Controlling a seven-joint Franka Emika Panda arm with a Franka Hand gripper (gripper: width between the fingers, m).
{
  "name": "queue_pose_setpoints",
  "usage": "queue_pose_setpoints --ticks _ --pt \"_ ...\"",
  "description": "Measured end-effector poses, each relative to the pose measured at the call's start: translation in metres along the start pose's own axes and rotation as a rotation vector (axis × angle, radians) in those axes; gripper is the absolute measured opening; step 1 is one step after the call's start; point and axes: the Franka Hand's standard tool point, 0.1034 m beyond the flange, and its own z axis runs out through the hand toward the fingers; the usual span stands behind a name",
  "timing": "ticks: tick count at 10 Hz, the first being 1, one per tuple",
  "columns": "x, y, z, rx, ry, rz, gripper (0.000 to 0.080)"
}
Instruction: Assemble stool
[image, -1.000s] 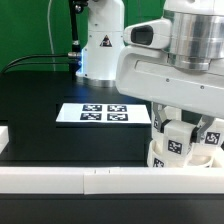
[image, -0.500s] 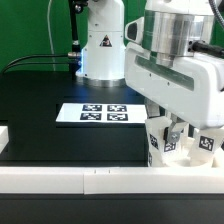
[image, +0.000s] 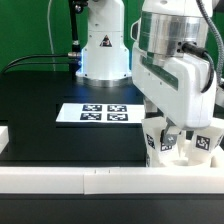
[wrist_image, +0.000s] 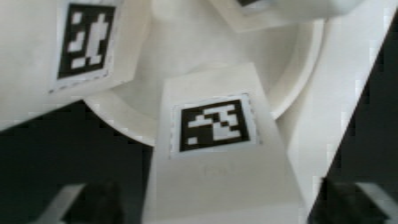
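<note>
The white stool seat (image: 186, 160) lies at the exterior view's lower right with chunky tagged legs (image: 158, 141) standing on it. My gripper (image: 173, 131) reaches down among them, mostly hidden by the wrist. In the wrist view one tagged leg (wrist_image: 221, 140) runs between my dark fingers (wrist_image: 98, 202), which stand clear of both its sides, so the gripper (wrist_image: 222, 206) is not shut on it. The seat's round rim (wrist_image: 125, 118) curves behind it. Another tagged leg (wrist_image: 86, 45) stands beside it.
The marker board (image: 95, 113) lies on the black table at the middle. A long white rail (image: 90, 178) runs along the front edge, with a short rail end (image: 4, 135) at the exterior view's left. The robot base (image: 100, 45) stands behind.
The wrist has turned about its axis over the stool and shifted a little toward the exterior view's left. The tagged legs below show at slightly different angles.
</note>
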Motion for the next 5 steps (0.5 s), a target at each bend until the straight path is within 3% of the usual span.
queue_pose_setpoints --ticks 1,4,5 --pt "-0.003 -0.001 -0.004 0.010 -0.004 0.001 0.0623" --pt "-0.001 -0.010 -0.039 0.067 -0.057 0.005 0.0648" --pt "-0.001 -0.009 -0.036 0.064 -0.055 0.004 0.0648"
